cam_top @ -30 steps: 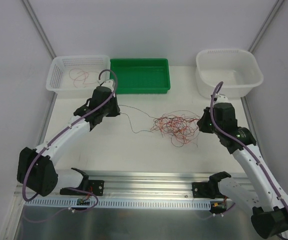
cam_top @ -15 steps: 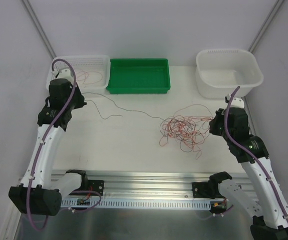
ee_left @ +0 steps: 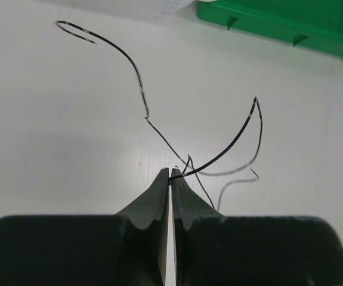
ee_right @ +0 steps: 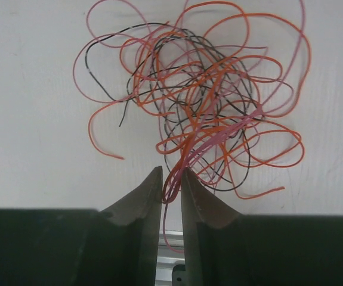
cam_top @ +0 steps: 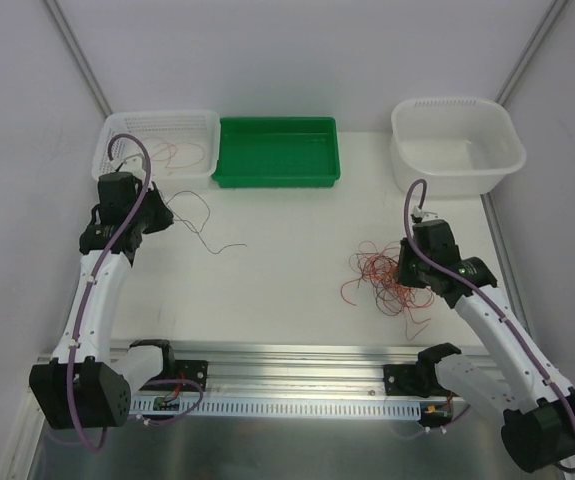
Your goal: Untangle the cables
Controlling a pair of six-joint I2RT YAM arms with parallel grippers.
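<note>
The cables lie in two parts. One black cable [ee_left: 141, 89] curls over the white table, and my left gripper [ee_left: 171, 176] is shut on it partway along; in the top view that gripper [cam_top: 155, 217] sits at the far left with the black cable [cam_top: 207, 232] trailing right. A tangle of orange, pink and black cables [ee_right: 207, 101] lies just ahead of my right gripper [ee_right: 171, 179]. Its jaws stand slightly apart, with a bunch of pink and orange strands running through the gap. From above, the tangle [cam_top: 387, 280] lies at the right beside that gripper [cam_top: 405, 268].
A white mesh basket [cam_top: 117, 135] at the back left holds a few red wires [cam_top: 172, 152]. A green tray [cam_top: 277, 182] stands beside it and a white tub [cam_top: 457, 180] at the back right. A metal rail [cam_top: 287, 385] runs along the near edge.
My left arm swung left and the black cable came away from the tangle. My right gripper drew the tangle right and nearer, then its jaws parted a little.
</note>
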